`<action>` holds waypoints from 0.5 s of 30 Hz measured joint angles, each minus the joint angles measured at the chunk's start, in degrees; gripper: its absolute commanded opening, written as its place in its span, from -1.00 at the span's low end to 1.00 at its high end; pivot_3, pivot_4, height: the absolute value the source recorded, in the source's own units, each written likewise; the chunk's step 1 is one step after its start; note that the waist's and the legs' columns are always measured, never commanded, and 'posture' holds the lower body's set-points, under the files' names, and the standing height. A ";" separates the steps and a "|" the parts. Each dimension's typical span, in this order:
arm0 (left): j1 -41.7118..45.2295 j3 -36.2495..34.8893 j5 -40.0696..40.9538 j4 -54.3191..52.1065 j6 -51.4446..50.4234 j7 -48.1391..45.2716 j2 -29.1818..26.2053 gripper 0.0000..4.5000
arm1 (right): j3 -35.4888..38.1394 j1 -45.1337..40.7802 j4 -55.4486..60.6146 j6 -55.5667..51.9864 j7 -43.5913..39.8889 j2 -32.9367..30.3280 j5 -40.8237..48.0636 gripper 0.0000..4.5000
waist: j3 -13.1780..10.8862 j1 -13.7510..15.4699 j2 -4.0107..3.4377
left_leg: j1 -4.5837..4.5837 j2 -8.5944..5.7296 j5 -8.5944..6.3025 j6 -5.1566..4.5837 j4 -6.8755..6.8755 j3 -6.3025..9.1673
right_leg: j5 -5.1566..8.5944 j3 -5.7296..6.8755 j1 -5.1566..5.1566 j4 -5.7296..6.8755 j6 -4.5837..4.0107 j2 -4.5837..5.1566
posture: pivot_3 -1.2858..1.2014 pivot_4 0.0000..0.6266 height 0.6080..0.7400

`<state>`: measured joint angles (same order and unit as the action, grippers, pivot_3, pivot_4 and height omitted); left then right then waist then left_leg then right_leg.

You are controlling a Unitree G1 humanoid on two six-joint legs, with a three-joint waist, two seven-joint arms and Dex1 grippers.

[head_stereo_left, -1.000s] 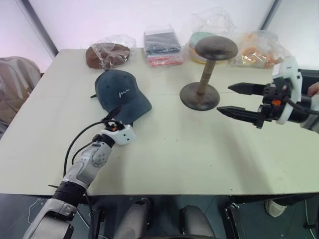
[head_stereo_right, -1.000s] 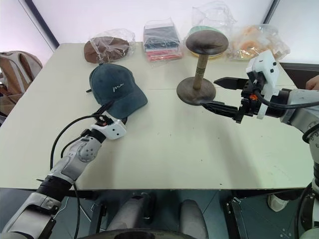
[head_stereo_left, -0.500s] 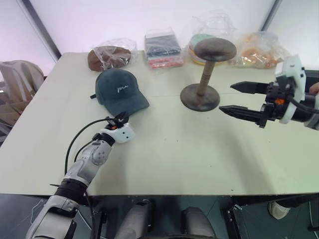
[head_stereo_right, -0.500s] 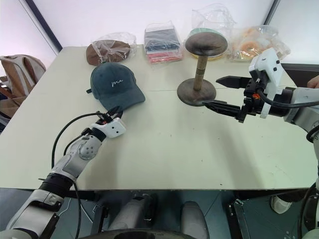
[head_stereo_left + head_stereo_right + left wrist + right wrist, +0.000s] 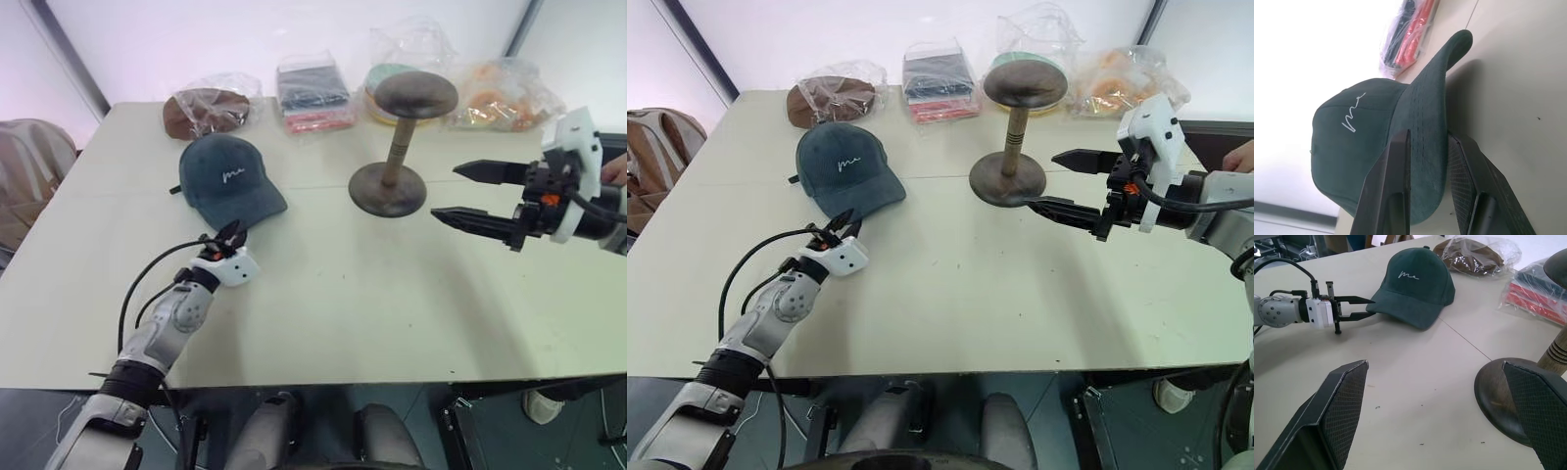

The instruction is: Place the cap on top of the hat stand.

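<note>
The cap (image 5: pixel 228 181) lies on the worktop (image 5: pixel 343 294) at 9 o'clock from the hat stand (image 5: pixel 396 147), brim pointing to 5 o'clock. Left tool (image 5: pixel 1427 166) is closed on the brim edge; right tool (image 5: pixel 470 194) is wide open and empty. Soft, light fabric; the stiff brim is probably the best grip point.

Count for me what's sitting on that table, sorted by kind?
Loose caps: 1, the cap
Hat stands: 1, the hat stand
Plastic-bagged items along the far edge: 4: brown hat, folded stack, teal and yellow item, orange item
Total: 6
</note>
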<state>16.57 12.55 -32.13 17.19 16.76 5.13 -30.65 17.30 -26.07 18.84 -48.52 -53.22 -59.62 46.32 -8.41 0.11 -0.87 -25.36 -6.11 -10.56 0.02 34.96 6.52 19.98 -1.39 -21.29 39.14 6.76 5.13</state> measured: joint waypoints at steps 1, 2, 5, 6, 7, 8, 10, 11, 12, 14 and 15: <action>0.00 -0.02 -0.05 0.06 0.03 0.20 -0.19 -0.74 | -0.02 -0.11 -0.01 0.00 -0.04 0.00 -0.02 1.00 | 0.00 0.05 0.01 | -0.01 -0.01 0.00 0.00 0.01 0.00 | 0.00 0.00 0.00 0.00 0.00 0.00 | 0.03 -0.52 1.00; 0.07 -0.20 -0.11 -0.12 0.09 0.54 -0.27 -0.87 | -0.03 -0.30 -0.05 0.00 -0.07 0.00 -0.04 1.00 | 0.00 0.13 0.01 | -0.01 -0.01 0.00 0.00 0.01 0.00 | 0.00 0.00 0.00 0.00 0.00 0.01 | 0.03 -0.52 1.00; 0.24 -0.52 -0.22 0.03 0.02 1.36 -0.44 -0.97 | -0.06 -1.07 -0.08 0.01 -0.18 0.00 -0.05 1.00 | 0.00 0.46 0.01 | 0.00 -0.01 0.00 0.00 0.02 0.00 | 0.00 0.00 0.00 0.00 0.00 0.01 | 0.03 -0.52 1.00; 0.26 -0.49 -0.25 0.01 0.04 1.38 -0.44 -0.97 | -0.07 -1.19 -0.08 0.01 -0.24 0.00 -0.06 1.00 | -0.01 0.50 0.02 | 0.00 -0.02 0.00 0.00 0.03 0.00 | 0.00 0.00 -0.01 0.00 0.00 0.02 | 0.03 -0.52 1.00; 0.27 -0.49 -0.26 -0.02 0.05 1.44 -0.44 -0.97 | -0.07 -1.21 -0.09 0.01 -0.36 0.00 -0.07 1.00 | -0.01 0.53 0.02 | 0.00 -0.02 0.00 0.00 0.03 0.00 | 0.00 0.00 -0.02 -0.01 0.00 0.03 | 0.03 -0.52 1.00; 0.27 -0.50 -0.30 0.00 0.05 1.53 -0.44 -0.97 | -0.07 -1.21 -0.13 0.01 -0.48 0.00 -0.08 1.00 | -0.01 0.54 0.02 | -0.01 -0.03 0.00 0.00 0.03 0.00 | 0.00 0.00 -0.01 -0.01 0.00 0.03 | 0.03 -0.52 1.00; 0.25 -0.50 -0.37 0.01 0.05 1.70 -0.44 -0.97 | -0.07 -1.21 -0.21 0.01 -0.62 0.00 -0.10 1.00 | -0.01 0.53 0.03 | -0.01 -0.02 0.00 0.00 0.02 0.01 | 0.00 0.00 0.00 -0.01 0.00 0.03 | 0.03 -0.52 1.00; 0.23 -0.51 -0.39 0.00 0.06 1.81 -0.45 -0.97 | -0.07 -1.21 -0.25 0.01 -0.64 0.00 -0.11 1.00 | -0.01 0.52 0.03 | -0.01 -0.02 0.00 0.00 0.02 0.00 | 0.00 0.00 0.00 -0.01 0.00 0.03 | 0.03 -0.52 1.00; 0.22 -0.51 -0.40 0.00 0.08 1.98 -0.45 -0.97 | -0.07 -1.21 -0.27 0.01 -0.65 0.00 -0.12 1.00 | -0.01 0.52 0.03 | -0.01 -0.02 0.00 0.00 0.02 0.01 | 0.00 0.00 -0.01 -0.01 0.00 0.03 | 0.03 -0.52 1.00; 0.19 -0.51 -0.75 -0.01 0.25 2.77 -0.52 -0.97 | -0.08 -1.21 -0.33 0.01 -0.67 0.00 -0.15 1.00 | -0.03 0.53 0.05 | -0.02 -0.02 0.00 0.00 0.02 0.01 | 0.00 0.00 -0.01 -0.01 0.00 0.03 | 0.03 -0.52 1.00; 0.19 -0.51 -1.06 -0.03 0.34 3.01 -0.64 -0.97 | -0.08 -1.21 -0.36 0.01 -0.67 0.00 -0.20 1.00 | -0.04 0.52 0.06 | -0.03 -0.02 0.00 0.00 0.02 0.01 | 0.00 0.00 -0.02 -0.01 0.00 0.03 | 0.03 -0.52 1.00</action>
<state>16.76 12.04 -33.19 17.16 17.10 8.14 -31.29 17.23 -27.27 18.48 -48.51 -53.89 -59.62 46.11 -8.45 0.63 -0.81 -25.39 -6.13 -10.56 0.02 34.98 6.52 19.98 -1.39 -21.31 39.13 6.76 5.16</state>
